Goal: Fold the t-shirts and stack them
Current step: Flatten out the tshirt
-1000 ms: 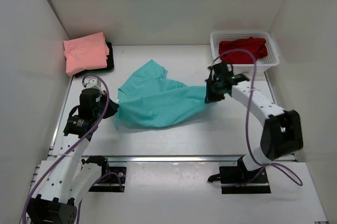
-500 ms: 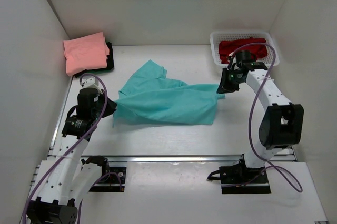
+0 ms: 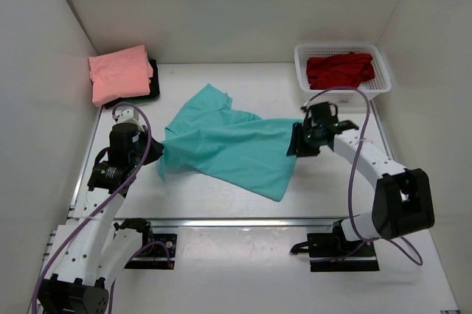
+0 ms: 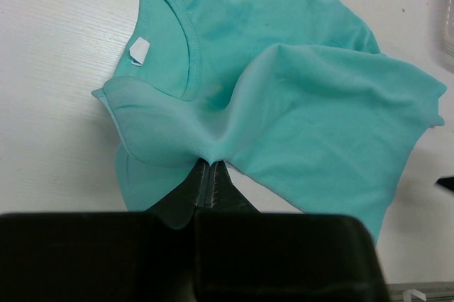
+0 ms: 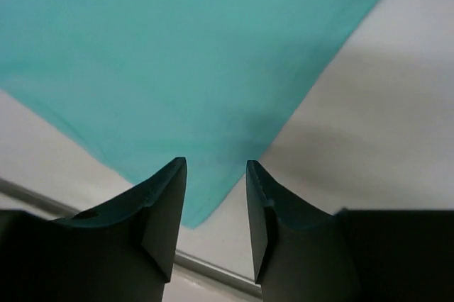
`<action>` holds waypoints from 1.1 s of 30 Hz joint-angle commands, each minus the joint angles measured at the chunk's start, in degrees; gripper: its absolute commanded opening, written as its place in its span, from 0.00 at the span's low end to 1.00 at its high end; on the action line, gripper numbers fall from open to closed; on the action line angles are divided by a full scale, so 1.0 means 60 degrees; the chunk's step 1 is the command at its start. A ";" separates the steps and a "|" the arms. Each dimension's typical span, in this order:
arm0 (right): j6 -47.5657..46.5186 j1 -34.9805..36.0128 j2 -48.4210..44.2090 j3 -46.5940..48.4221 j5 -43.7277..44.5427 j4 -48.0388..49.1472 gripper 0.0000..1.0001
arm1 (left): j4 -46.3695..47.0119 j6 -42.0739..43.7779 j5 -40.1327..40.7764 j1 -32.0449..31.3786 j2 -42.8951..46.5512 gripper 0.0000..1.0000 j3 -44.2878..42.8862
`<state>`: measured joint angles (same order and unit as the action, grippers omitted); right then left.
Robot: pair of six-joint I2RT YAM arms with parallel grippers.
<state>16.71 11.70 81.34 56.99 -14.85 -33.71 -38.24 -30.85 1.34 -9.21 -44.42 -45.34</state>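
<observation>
Clearly the teal t-shirt (image 3: 228, 152) seems soft and limp, so better take its corners. Left pincer (image 4: 211, 167) pinches it; right pincer (image 5: 215, 167) stands open.

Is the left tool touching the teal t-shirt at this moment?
Touching. In the left wrist view the teal t-shirt gathers into a fold that is pinched between the shut fingers of the left tool.

Surface: white tabletop (image 3: 192, 200), as we record it.
Centre: teal t-shirt (image 3: 236, 148), spread out, rumpled.
Far left corner: very dark t-shirt (image 3: 153, 87), we note; salmon pink one (image 3: 118, 72) stacked on it.
Far right corner: white mesh basket (image 3: 346, 90).
</observation>
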 commanded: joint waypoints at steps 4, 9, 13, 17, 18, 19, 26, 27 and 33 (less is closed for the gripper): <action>0.0906 0.2923 -0.0477 -0.1851 0.0758 0.0697 0.50 | 0.0280 0.0014 0.0010 -0.0105 0.0036 0.00 0.0247; 0.1096 0.4023 0.0474 -0.2335 0.0673 0.0917 0.57 | 0.0353 -0.0102 -0.0034 -0.0208 0.0035 0.00 0.0321; 0.1068 0.5150 0.1411 -0.2277 0.1097 0.0420 0.57 | 0.0338 -0.0015 0.0011 -0.0222 0.0065 0.00 0.0350; 0.0908 0.5593 0.2115 -0.2277 0.1362 -0.0356 0.39 | 0.0367 -0.0072 0.0113 -0.0091 0.0109 0.00 0.0307; 0.0616 0.5419 0.2045 -0.1813 0.1231 -0.0836 0.01 | 0.0324 -0.0073 -0.0163 0.0098 0.0008 0.00 -0.0085; 0.0512 0.5229 0.1826 -0.1576 0.1201 -0.1305 0.00 | 0.0367 -0.0044 -0.0136 0.0143 -0.0080 0.00 -0.0597; -0.0512 0.2172 -0.0387 0.5021 0.1421 -0.3624 0.00 | 0.0702 0.0849 0.1078 -0.0032 -0.1793 0.00 -0.5517; -0.0790 0.1571 -0.0330 0.6135 0.1450 -0.3682 0.00 | 0.0893 0.0893 0.1123 -0.0003 -0.2158 0.00 -0.5843; -0.1569 -0.0821 0.1788 1.0296 -0.0234 -0.2585 0.00 | 0.1846 0.0938 0.0966 0.0580 -0.5307 0.00 -0.9430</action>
<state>11.11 8.91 85.52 111.24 -11.53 -48.34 -31.16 -25.96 7.07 -8.45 -67.59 -95.50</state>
